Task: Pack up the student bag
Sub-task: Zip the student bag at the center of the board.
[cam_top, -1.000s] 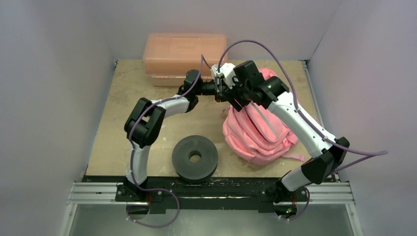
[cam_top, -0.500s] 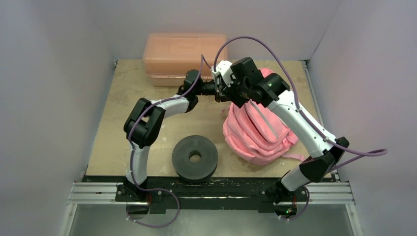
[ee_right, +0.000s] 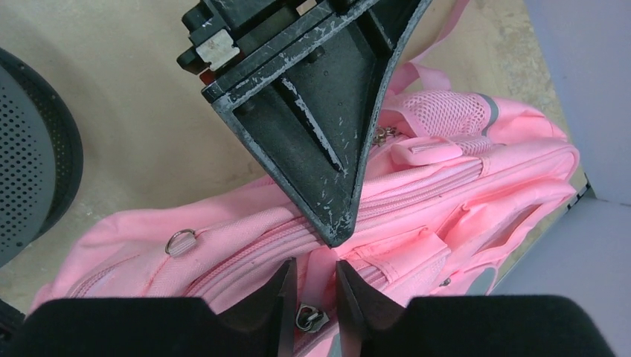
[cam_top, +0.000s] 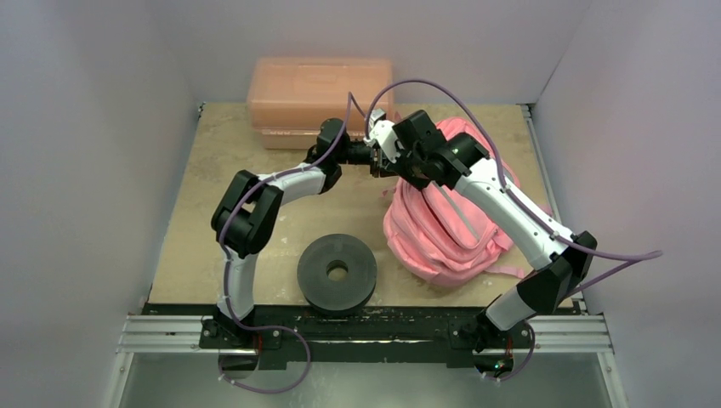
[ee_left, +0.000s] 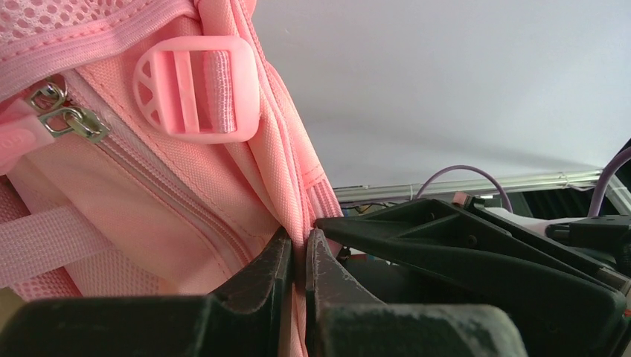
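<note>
From overhead I see the bag [cam_top: 442, 234] slumped on the right half of the surface [cam_top: 212, 195], its upper end lifted toward the far middle, where both arms meet over it. 1 strap [cam_top: 508, 272] trails off its near right corner.

My left hand [ee_left: 298, 249] is clamped on the bag. In its own camera the 2 fingers are pressed together on a fold of pink fabric along the side seam, below a pink plastic buckle [ee_left: 197, 85] and to the right of 2 metal zip pulls [ee_left: 67, 123].

My right hand [ee_right: 315, 286] sits just above the bag's zipped edge. Its 2 fingers stand a narrow gap apart, with a pink tab running down between them and a metal zip pull [ee_right: 307, 318] just below. I cannot tell whether they press on the tab or only flank it. The left hand's black finger comes in from above and points at the same seam, right by my right fingertips. A small metal ring [ee_right: 181, 240] lies on the fabric to the left.

A salmon plastic box [cam_top: 319, 89] sits at the far edge, left of the bag. A black disc [cam_top: 319, 272] with a centre hole lies at the near middle, just beside the bag's left side.
</note>
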